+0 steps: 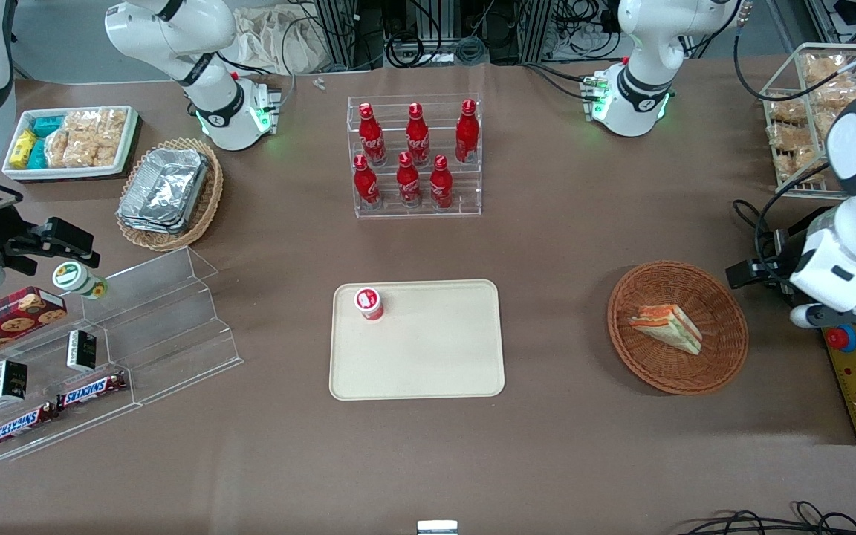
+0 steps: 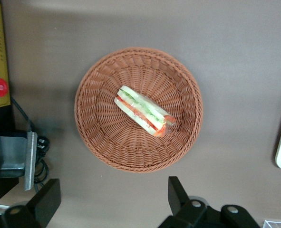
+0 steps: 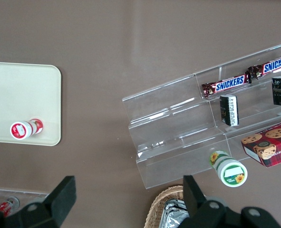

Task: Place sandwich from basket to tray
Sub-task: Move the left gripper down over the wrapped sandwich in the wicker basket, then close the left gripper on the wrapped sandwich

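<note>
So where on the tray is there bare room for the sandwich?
Most of the tray is bare; only a small red bottle stands at its corner toward the parked arm's end. The sandwich lies in the basket; the gripper hovers open above it.

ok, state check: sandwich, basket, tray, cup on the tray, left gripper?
sandwich: lying in the basket, wrapped, not gripped
basket: upright on the table, holds only the sandwich
tray: flat on the table, no sandwich on it
red cup: standing upright on the tray
left gripper: open, above the basket's edge, holding nothing
</note>
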